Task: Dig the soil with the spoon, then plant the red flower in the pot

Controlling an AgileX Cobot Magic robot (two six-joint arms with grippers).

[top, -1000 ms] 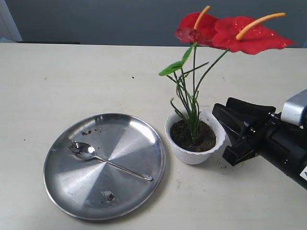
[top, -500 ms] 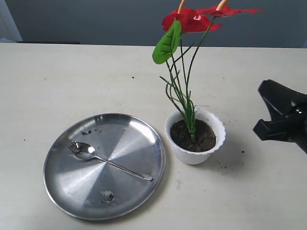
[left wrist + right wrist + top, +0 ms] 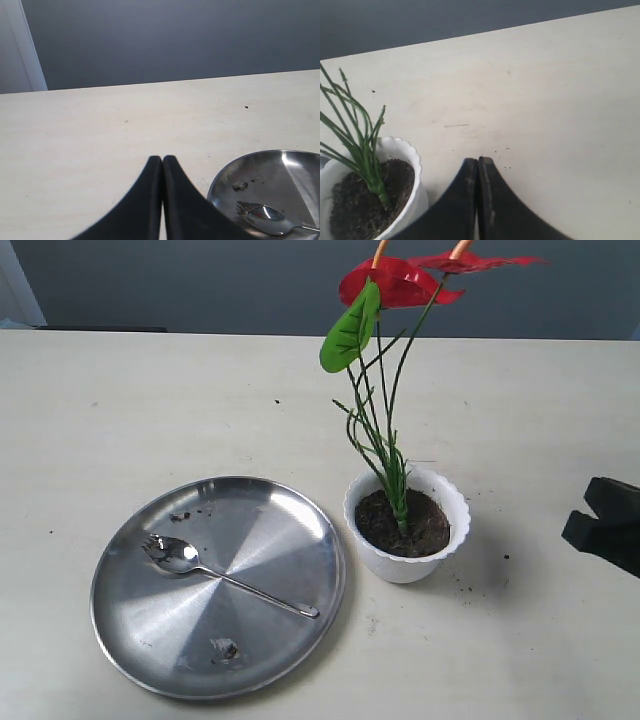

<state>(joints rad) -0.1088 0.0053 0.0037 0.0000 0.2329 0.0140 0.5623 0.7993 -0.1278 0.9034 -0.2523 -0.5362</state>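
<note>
The red flower stands upright in the white scalloped pot, its stems rooted in the dark soil. Pot, soil and green blades also show in the right wrist view. The spoon lies on the steel plate with crumbs of soil by its bowl; the left wrist view shows the spoon too. My right gripper is shut and empty, well right of the pot, at the exterior view's edge. My left gripper is shut and empty beside the plate.
The steel plate lies on the pale table, left of the pot. Crumbs of soil dot the table just right of the pot. A dark wall runs behind the table's far edge.
My right gripper let go of the flower, shut, and drew back right to the frame's edge. The flower swung upright in the pot. Plate and spoon have not moved.
</note>
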